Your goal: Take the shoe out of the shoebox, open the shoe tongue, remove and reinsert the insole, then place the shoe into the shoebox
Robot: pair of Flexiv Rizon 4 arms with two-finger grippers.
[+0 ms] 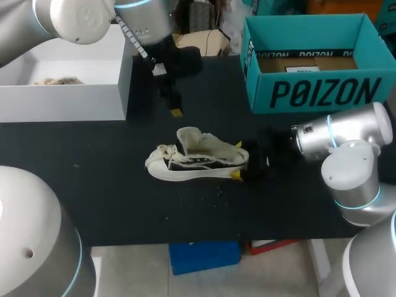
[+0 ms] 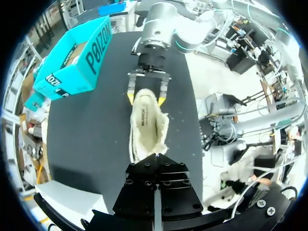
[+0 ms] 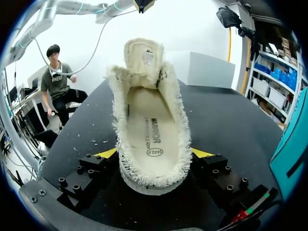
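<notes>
Far to the left of the fluffy cream shoe with black stripes (image 1: 198,162) sits a white open box (image 1: 127,80). The left gripper (image 1: 176,111) hangs behind the shoe, its fingers pressed together with nothing in them. The shoe sits on the black table (image 1: 124,198), toe pointing left. The right gripper (image 1: 241,167) squeezes the shoe's heel from both sides. Behind the shoe, to the right, stands the open blue-green cardboard shoebox (image 1: 322,93).

Robotics lab: robot arms (image 1: 346,148) at black table (image 1: 124,198)
</notes>
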